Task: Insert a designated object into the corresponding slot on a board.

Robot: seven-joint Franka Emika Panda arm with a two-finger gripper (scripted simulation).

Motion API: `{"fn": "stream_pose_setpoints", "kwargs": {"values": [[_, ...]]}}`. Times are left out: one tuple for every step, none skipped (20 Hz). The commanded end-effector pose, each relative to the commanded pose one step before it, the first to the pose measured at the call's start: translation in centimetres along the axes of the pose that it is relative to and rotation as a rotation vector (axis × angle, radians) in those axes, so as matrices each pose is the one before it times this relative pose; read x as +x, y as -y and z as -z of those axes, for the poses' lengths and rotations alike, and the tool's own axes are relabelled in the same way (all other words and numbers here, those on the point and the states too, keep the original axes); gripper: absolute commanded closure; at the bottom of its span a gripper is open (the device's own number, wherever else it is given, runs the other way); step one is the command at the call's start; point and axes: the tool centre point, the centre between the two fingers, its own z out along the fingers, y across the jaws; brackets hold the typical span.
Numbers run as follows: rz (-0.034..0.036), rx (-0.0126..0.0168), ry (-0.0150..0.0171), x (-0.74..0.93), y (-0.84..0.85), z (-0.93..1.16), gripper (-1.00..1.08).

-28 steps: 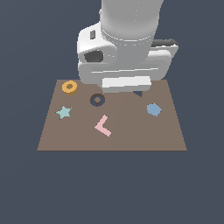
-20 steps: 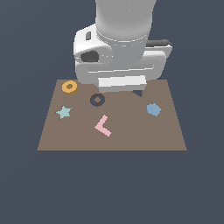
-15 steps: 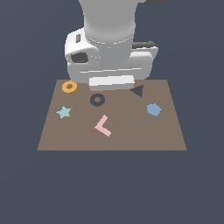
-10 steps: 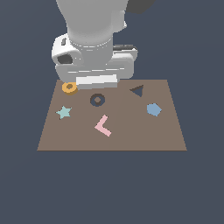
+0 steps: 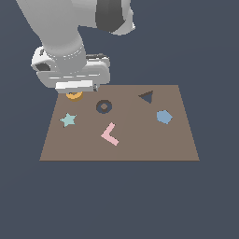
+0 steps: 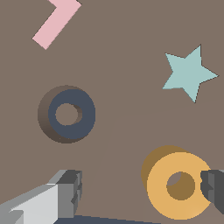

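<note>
The orange-yellow ring (image 6: 159, 192) lies flat on the brown board (image 6: 122, 52) at its far corner on the exterior view's left, half hidden under my hand (image 5: 73, 96). My gripper (image 6: 140, 190) is open and straddles the ring, which sits nearer one finger (image 6: 214, 188) than the other (image 6: 65, 192). The fingers do not touch it. The slot, a dark grey ring-shaped recess (image 6: 87, 116) with a brown centre, lies a short way from the ring towards the exterior view's right (image 5: 97, 107).
On the board (image 5: 140, 140) lie a teal star (image 5: 68, 120) (image 6: 189, 74), a pink L-shape (image 5: 110, 134) (image 6: 57, 22) and a blue pentagon (image 5: 164, 116). A dark triangular recess (image 5: 146, 96) is at the back right. The arm hides the back-left corner.
The arm has swung from over the back middle of the board to the exterior view's left. It now hangs over the orange ring, and the triangular recess has come into view.
</note>
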Motion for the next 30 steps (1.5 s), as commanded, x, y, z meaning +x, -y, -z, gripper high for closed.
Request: {"fn": "stream_pose_setpoints", "kwargs": {"values": [[0.00498,-0.00026,-0.00345,-0.829,-1.550,-0.823,-0.92],[0.00095,0.00007,-0.00072,-0.255,-0.515,-0.273,-0.92],[0.00095,0.00008,-0.00073,-0.227,-0.458,-0.242,-0.92],[0.00077,0.00007,-0.00059,-0.201,-0.409,-0.217,-0.92],[0.00077,0.00008,-0.00060,-0.172,-0.352,-0.185,-0.92],[0.00054,0.00007,-0.00042,-0.147,-0.306,-0.162,-0.92],[0.00054,0.00008,-0.00042,-0.117,-0.249,-0.131,-0.92],[0.00000,0.00000,0.00000,-0.097,-0.218,-0.119,-0.92],[0.00075,0.00018,-0.00059,-0.053,-0.126,-0.062,-0.92],[0.00000,0.00000,0.00000,-0.036,-0.106,-0.056,-0.92],[0.00000,0.00000,0.00000,-0.006,-0.050,-0.024,-0.92],[0.00000,0.00000,0.00000,0.025,0.007,0.008,-0.92],[0.00000,0.00000,0.00000,0.055,0.063,0.039,-0.92],[0.00000,0.00000,0.00000,0.075,0.106,0.063,-0.92],[0.00000,0.00000,0.00000,0.050,0.075,0.044,-0.92],[0.00000,0.00000,0.00000,0.017,0.027,0.016,-0.92],[-0.00056,0.00031,0.00026,-0.068,-0.088,-0.055,-0.92],[0.00000,0.00000,0.00000,0.001,0.001,-0.032,-0.92],[0.00000,0.00000,0.00000,0.003,0.003,-0.097,-0.92],[0.00000,0.00000,0.00000,0.004,0.005,-0.162,-0.92],[0.00000,0.00000,0.00000,0.005,0.008,-0.228,-0.92],[0.00000,0.00000,0.00000,0.005,0.011,-0.293,-0.92],[0.00000,0.00000,0.00000,0.004,0.014,-0.342,-0.92],[0.00000,0.00000,0.00000,0.001,0.013,-0.294,-0.92],[0.00000,0.00000,0.00000,0.000,0.011,-0.228,-0.92],[0.00000,0.00000,0.00000,-0.001,0.008,-0.163,-0.92],[0.00000,0.00000,0.00000,-0.001,0.005,-0.098,-0.92],[0.00000,0.00000,0.00000,0.000,0.002,-0.033,-0.92],[0.00000,0.00000,0.00000,0.000,0.000,0.000,1.08],[0.00000,0.00000,0.00000,0.000,0.000,0.000,1.08]]}}
